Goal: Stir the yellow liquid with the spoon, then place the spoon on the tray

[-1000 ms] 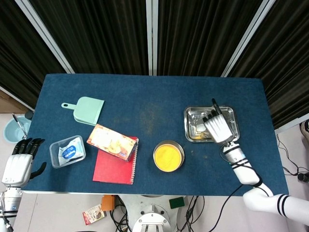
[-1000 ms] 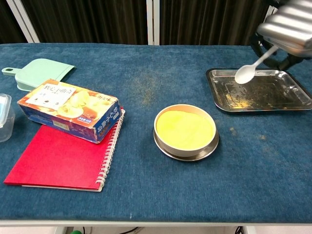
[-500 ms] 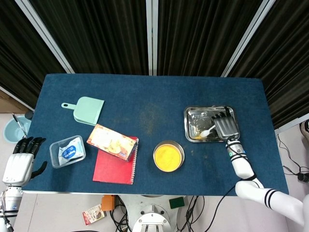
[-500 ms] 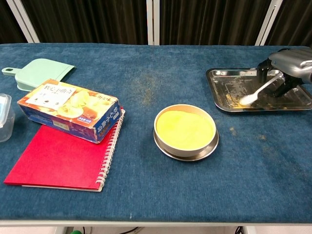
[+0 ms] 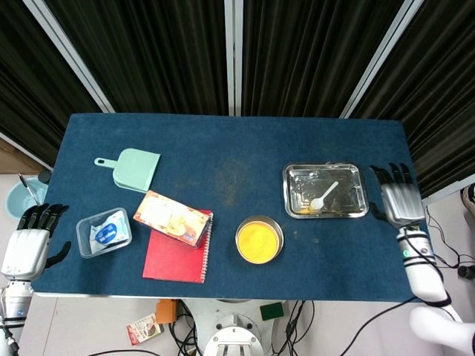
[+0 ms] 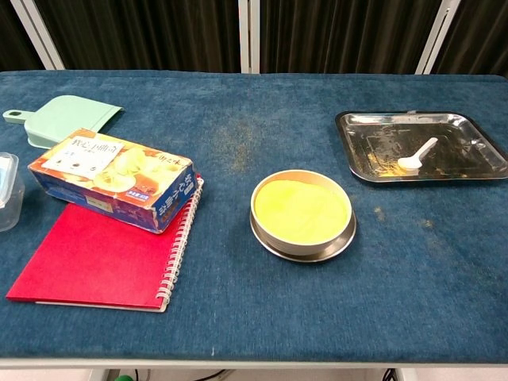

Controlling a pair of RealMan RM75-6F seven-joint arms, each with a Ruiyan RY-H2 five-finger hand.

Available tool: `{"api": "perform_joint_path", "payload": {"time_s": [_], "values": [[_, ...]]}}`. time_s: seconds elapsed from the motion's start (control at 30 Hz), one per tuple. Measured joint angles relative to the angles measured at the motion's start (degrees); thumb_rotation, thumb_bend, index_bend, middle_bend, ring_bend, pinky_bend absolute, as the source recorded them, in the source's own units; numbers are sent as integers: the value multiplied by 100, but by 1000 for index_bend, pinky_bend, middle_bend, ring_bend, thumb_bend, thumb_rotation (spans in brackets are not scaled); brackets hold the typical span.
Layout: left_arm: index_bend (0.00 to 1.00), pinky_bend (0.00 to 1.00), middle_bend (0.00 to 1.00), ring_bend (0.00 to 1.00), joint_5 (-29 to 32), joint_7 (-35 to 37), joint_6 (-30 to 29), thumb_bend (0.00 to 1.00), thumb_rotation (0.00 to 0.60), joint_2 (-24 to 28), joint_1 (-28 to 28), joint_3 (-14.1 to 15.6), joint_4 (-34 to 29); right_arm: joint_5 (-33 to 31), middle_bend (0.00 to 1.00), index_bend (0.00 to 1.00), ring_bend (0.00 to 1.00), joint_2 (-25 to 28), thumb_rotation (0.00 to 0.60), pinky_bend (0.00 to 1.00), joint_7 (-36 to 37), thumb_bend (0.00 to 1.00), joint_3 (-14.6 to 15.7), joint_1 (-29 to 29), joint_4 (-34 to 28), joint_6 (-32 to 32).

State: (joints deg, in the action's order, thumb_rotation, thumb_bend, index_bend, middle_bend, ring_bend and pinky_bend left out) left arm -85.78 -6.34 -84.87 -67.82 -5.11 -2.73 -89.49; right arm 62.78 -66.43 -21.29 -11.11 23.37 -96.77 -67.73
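Spoon (image 5: 324, 196), white and glossy, lies slantwise inside the shiny steel tray (image 5: 291, 175), bowl toward the round tin of yellow liquid (image 5: 259, 239). Right hand (image 5: 399, 202) hovers just beyond the tray's edge, fingers spread, empty. Left hand (image 5: 28, 240) likewise empty, well apart.

I saw broad bare cloth across the top of the head view, along the table's (image 5: 237, 141) far edge, with only the dustpan (image 5: 133, 168) at upper left. The middle strip between the box (image 5: 173, 217) and the tray (image 5: 326, 190) lay open, apart from the bowl (image 5: 259, 239) low at centre. The left side was crowded: container (image 5: 103, 231), box lying on the notebook (image 5: 177, 256). Bare cloth ran below the tray to the lower right. My right hand (image 5: 401, 200) sat just off the tray's right edge, my left hand (image 5: 28, 241) beyond the lower left corner.
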Motion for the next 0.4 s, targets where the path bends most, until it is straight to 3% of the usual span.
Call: {"api": "perform_joint_path", "payload": {"time_s": [0.27,0.4], "values": [[161,121,155,98,10,-46,-25,275,600,51,-44,-51,-101,1517,85,73,0,427,600,0,1812,390,698,-1374,-159,-1563],[161,121,155,98,-12,-64,-96,275,600,66,-23,-50,-146,2089,82,71,0,375,600,0,2263,391,978,-1925,21,-2314]]}}
